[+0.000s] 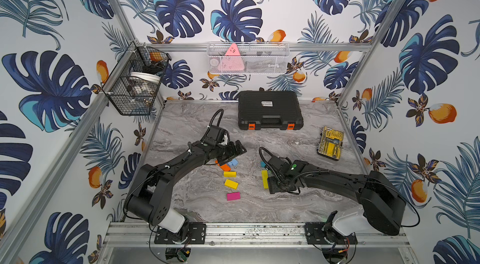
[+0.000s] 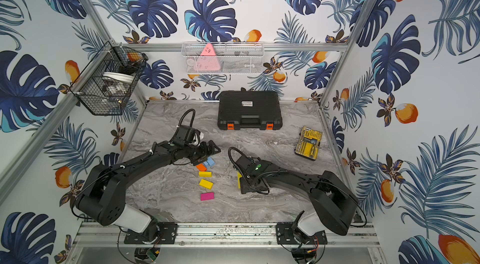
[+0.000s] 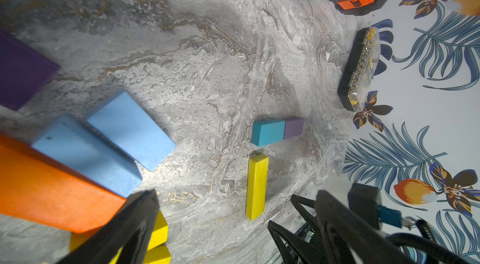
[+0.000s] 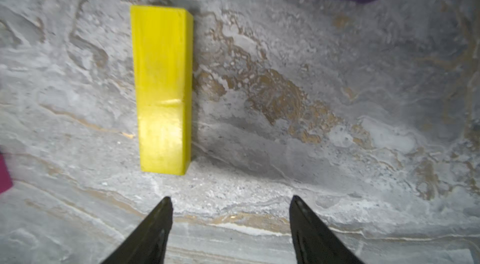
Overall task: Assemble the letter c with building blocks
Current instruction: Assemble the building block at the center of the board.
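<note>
Nearest the arms' bases lies a magenta block (image 1: 233,196), flat and alone on the counter (image 4: 311,94). Just beyond it are two short yellow blocks (image 1: 231,184), also loose.

Level with these, the right jaws stand parted and empty, low over the bare counter. They are just short of the near end of the long yellow block (image 4: 162,88), which lies flat and free of them. At its far end, just apart from it, a teal block (image 3: 267,133) and a purple block (image 3: 294,127) touch end to end, set crosswise.

So the top bar and spine of the C look laid, and the bottom bar is the step in hand. That calls for the right arm to clear off, then for short blocks set at the spine's near end, running the same way as the teal-purple bar.

Farther out, the left jaws gape wide, holding nothing. They hover over a heap made up of an orange block (image 3: 52,184), two light-blue blocks (image 3: 85,156) and a second purple block (image 3: 20,68). The magenta and short yellows look easier to pick up than this crowded heap.

Beyond all these sit a bit case (image 1: 330,143) and a black case (image 1: 270,109).
</note>
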You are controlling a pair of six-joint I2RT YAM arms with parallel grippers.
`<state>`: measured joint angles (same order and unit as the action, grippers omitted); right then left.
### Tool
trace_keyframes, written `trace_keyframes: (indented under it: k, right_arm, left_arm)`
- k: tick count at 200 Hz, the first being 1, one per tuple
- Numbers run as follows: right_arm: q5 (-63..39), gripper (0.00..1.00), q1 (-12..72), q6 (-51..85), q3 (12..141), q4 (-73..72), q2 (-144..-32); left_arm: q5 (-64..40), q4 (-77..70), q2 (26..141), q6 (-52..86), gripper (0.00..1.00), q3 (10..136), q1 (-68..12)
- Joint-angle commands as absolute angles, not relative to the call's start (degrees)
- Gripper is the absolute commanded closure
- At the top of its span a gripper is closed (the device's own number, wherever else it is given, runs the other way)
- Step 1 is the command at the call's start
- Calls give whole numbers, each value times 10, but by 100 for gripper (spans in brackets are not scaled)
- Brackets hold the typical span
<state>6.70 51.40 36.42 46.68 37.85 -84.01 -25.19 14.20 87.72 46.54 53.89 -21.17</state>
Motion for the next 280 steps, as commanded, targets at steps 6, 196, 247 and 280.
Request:
trace_keyframes:
  k: [6, 196, 247, 280]
  right_arm:
    - [60, 26, 519, 377, 456, 359, -841]
    - [94, 20, 536, 402, 484, 339, -907]
    - [98, 20, 534, 403, 490, 338, -915]
    - [99, 20, 533, 403, 493, 338, -917]
  left_arm:
    - [-255, 136, 879, 462, 1, 546, -213]
    - [-249, 130, 889, 468, 1, 547, -226]
    - [-247, 128, 891, 469, 1, 547, -231]
    - [-245, 127, 894, 471, 1, 548, -236]
